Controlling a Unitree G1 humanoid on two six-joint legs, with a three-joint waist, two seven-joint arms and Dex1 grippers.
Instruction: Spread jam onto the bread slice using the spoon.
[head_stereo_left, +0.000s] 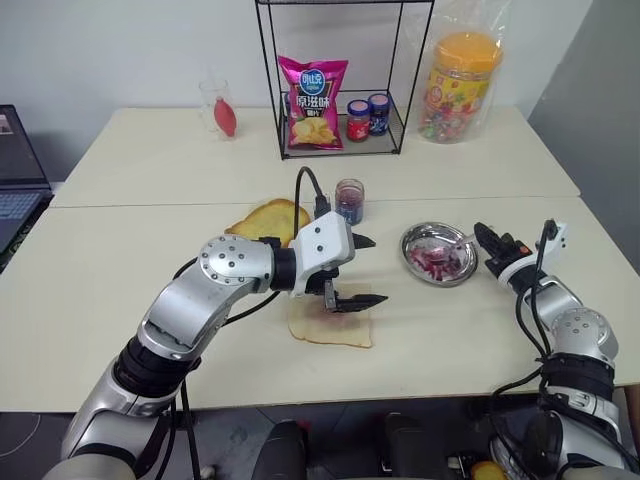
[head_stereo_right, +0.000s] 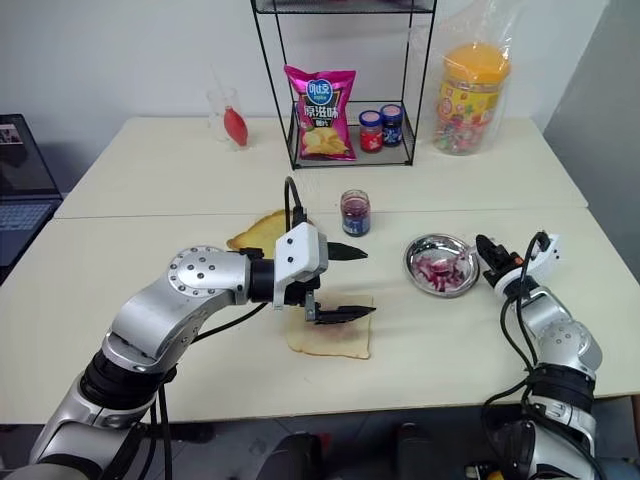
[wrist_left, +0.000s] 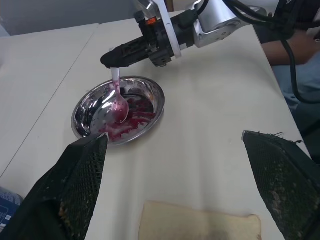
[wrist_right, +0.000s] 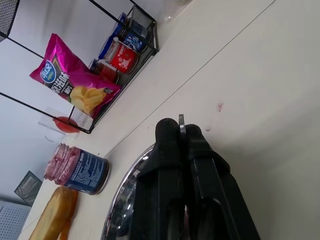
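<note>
right gripper (wrist_left: 116, 56) clenched on spoon (wrist_left: 118, 102), bowl dipped into jam (wrist_left: 127, 120) to load | left gripper (head_stereo_left: 358, 270) released, we hover centre-frame over bread slice (head_stereo_left: 345, 328) to steady it

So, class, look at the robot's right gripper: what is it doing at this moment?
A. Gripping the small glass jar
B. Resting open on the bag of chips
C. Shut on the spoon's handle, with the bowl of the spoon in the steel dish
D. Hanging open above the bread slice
C: the right gripper is shut on the handle of the spoon, whose bowl lies in the jam inside the steel dish.
</note>
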